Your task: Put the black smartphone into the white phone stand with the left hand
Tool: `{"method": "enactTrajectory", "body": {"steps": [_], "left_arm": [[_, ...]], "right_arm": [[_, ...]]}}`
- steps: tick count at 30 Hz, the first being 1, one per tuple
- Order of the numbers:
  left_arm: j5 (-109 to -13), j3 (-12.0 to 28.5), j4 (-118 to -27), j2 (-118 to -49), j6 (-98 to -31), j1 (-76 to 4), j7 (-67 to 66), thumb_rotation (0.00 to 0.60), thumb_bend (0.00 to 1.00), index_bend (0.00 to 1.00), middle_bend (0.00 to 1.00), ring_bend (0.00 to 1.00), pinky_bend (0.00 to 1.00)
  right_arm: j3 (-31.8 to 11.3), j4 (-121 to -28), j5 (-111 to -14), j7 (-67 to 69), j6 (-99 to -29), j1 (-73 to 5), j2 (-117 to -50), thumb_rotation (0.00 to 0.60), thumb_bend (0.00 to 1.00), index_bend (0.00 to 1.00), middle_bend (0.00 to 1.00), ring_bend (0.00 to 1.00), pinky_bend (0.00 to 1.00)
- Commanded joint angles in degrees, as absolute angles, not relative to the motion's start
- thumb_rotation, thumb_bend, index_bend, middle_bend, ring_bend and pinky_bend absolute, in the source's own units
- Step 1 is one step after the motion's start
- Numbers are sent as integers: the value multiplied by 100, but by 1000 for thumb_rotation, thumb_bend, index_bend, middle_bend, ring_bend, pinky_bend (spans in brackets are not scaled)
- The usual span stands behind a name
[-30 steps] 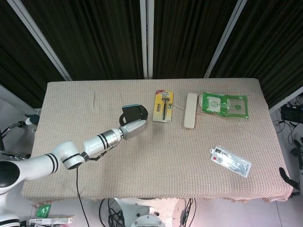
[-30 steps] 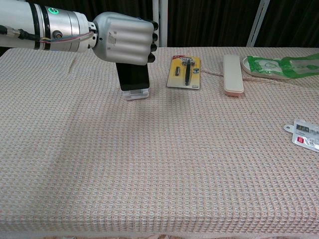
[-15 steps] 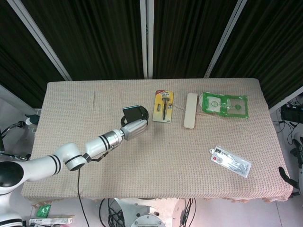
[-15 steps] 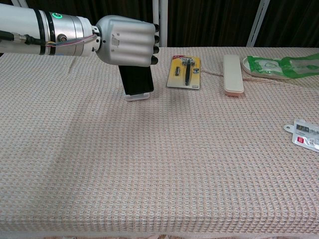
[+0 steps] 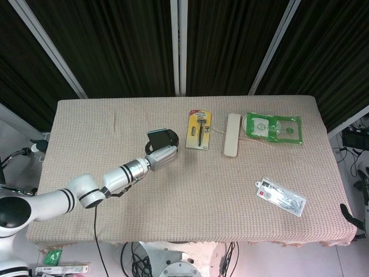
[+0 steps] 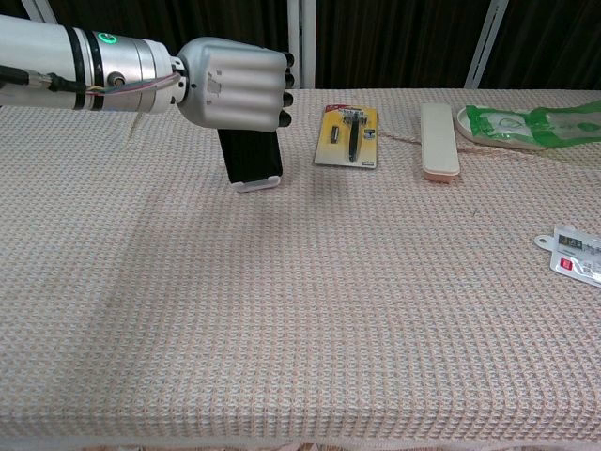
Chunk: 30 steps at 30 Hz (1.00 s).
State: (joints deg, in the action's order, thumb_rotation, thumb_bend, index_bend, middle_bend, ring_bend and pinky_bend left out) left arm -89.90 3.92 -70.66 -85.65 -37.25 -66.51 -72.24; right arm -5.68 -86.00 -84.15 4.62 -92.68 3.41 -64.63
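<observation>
My left hand (image 6: 237, 83) grips the top of the black smartphone (image 6: 250, 153), which stands nearly upright with its lower edge in the white phone stand (image 6: 256, 184). From the head view the left hand (image 5: 161, 157) sits just in front of the smartphone (image 5: 159, 138), and the stand is mostly hidden behind them. Only the stand's front lip shows in the chest view. My right hand shows partly at the right edge of the head view.
A yellow razor pack (image 6: 348, 135) lies right of the stand. A beige bar-shaped object (image 6: 439, 140), a green-and-white packet (image 6: 526, 124) and a clear blister pack (image 6: 577, 255) lie further right on the cloth-covered table (image 6: 300, 310).
The left hand shifted slightly down with the phone, and the phone's lower edge settled onto the stand's lip, hiding more of the stand.
</observation>
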Motion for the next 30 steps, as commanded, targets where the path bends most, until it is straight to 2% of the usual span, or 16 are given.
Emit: {"method": "enactTrajectory", "body": {"steps": [1,4,6,8,10,14,18,26,30], "left_arm": [[-9000,371,-7060,-8593,-3745,-6660,-7205,600,408,642,600,525,439],[-8997,347,-7042,-8624,-3763,-6661,-7174,600,408,625,587,517,438],[-8951,342,-7038,-8633,-3747,-6656,-7159,600,402,559,544,483,429],[-8860,355,-7063,-8621,-3695,-6654,-7147,600,381,446,452,418,401],[-8726,386,-7114,-8593,-3632,-6655,-7166,600,341,292,311,312,345],[-8493,448,-7191,-8579,-3625,-6644,-7301,600,253,117,145,166,277],[-8359,439,-7265,-8565,-3650,-6642,-7363,600,204,66,72,113,254],[-8296,378,-7396,-8487,-3731,-6652,-7234,600,152,33,29,65,224],[-8131,365,-7568,-8385,-3741,-6627,-7233,600,89,17,3,51,201]], "right_arm": [[-565,-8595,-8410,467,-9259,341,-6465,600,176,0,0,0,0],[-562,-8580,-8397,475,-9240,340,-6472,600,176,0,0,0,0],[-565,-8570,-8390,488,-9235,341,-6476,600,176,0,0,0,0],[-567,-8560,-8384,498,-9231,341,-6480,600,176,0,0,0,0],[-569,-8553,-8384,506,-9228,339,-6480,600,176,0,0,0,0],[-582,-8568,-8371,510,-9237,342,-6470,600,176,0,0,0,0],[-587,-8565,-8355,515,-9245,354,-6476,600,176,0,0,0,0],[-582,-8545,-8375,533,-9264,361,-6497,600,176,0,0,0,0],[-584,-8558,-8395,530,-9293,368,-6488,600,176,0,0,0,0]]}}
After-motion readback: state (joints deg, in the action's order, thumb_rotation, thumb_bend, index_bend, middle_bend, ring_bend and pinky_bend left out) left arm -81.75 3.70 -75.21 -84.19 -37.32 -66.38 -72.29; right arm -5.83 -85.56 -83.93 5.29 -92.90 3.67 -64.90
